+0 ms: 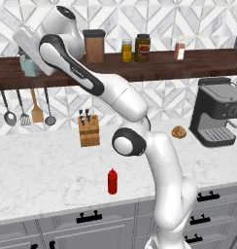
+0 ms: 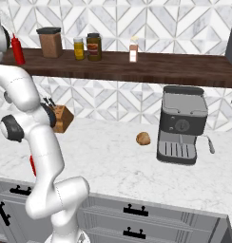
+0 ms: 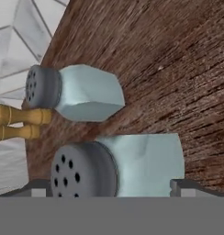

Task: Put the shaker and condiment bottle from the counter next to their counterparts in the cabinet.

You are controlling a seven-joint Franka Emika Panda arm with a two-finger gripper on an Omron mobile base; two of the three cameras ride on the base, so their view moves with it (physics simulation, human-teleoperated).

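Shaker (image 3: 132,160) on cabinet (image 3: 178,69) beside twin (image 3: 81,94); end effector (image 3: 109,188) spread, not gripping.

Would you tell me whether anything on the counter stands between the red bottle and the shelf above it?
Nothing visible does: the bottle stands alone on the counter. The knife block sits further back, under the shelf, off to one side.

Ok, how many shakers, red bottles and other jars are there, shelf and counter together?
Shakers: 2 (far shaker, near shaker)
Red bottles: 2 (shelf bottle, counter bottle)
Other jars: 4 (canister, yellow jar, dark jar, spice jar)
Total: 8
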